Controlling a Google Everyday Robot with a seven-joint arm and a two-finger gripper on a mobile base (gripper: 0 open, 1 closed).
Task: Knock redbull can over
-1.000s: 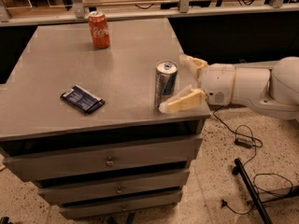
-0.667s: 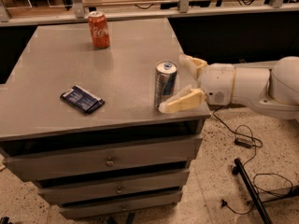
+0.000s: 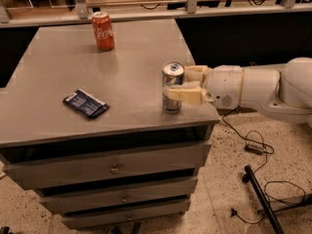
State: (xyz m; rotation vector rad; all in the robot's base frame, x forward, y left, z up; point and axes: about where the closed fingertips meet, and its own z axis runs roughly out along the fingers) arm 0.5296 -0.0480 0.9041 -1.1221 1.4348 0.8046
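Nearest me are the drawer fronts [image 3: 112, 168] under the grey table top [image 3: 58, 67]. Toward the top's front left lies a flat dark blue packet [image 3: 86, 103]. The redbull can [image 3: 172, 76] stands upright near the front right corner. My gripper [image 3: 179, 82] reaches in from the right, fingers spread apart, one crossing in front of the can and the other behind it; I cannot judge contact. Farthest back stands a red Coca-Cola can [image 3: 103, 30].
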